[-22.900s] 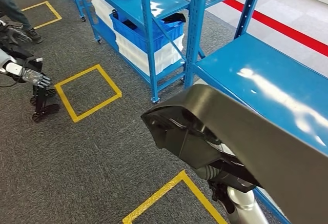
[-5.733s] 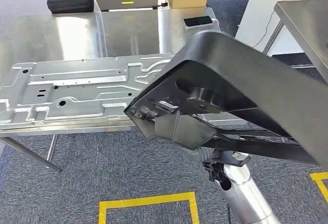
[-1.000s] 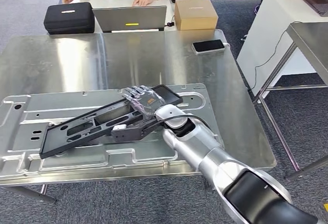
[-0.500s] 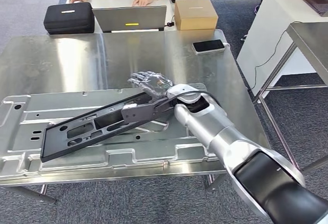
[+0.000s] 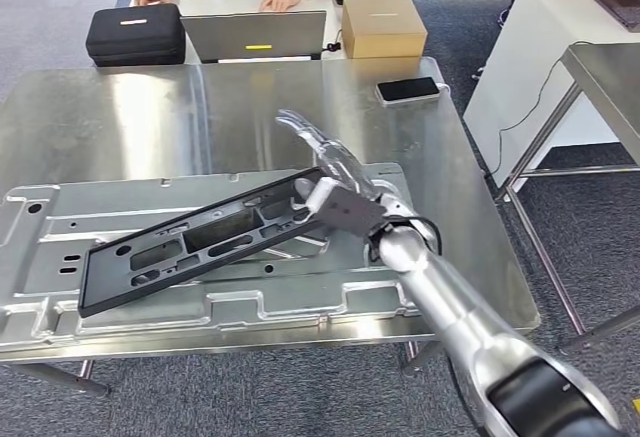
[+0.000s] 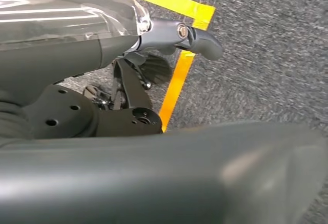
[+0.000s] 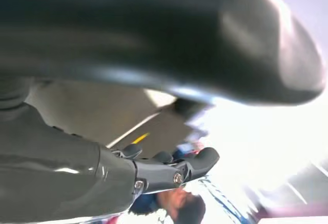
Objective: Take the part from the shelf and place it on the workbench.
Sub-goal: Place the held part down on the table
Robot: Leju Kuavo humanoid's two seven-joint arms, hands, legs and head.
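The long black frame-like part (image 5: 196, 242) lies slanted on the stamped metal plate (image 5: 226, 309), which covers the near half of the steel workbench (image 5: 226, 107). My right hand (image 5: 326, 157) hovers just above and past the part's right end, fingers stretched out and holding nothing. The right wrist view shows its fingers (image 7: 174, 171) straight with nothing in them. In the left wrist view my left hand (image 6: 170, 32) hangs over grey carpet and yellow tape, fingers extended, holding nothing.
A laptop (image 5: 256, 35), a black case (image 5: 134, 34), a cardboard box (image 5: 383, 25) and a phone (image 5: 407, 89) sit along the bench's far side. People sit behind them. A white table (image 5: 543, 47) and another steel table (image 5: 611, 67) stand at the right.
My right hand has let go of the part's right end and risen away toward the far right with fingers spread. The part now rests flat on the plate.
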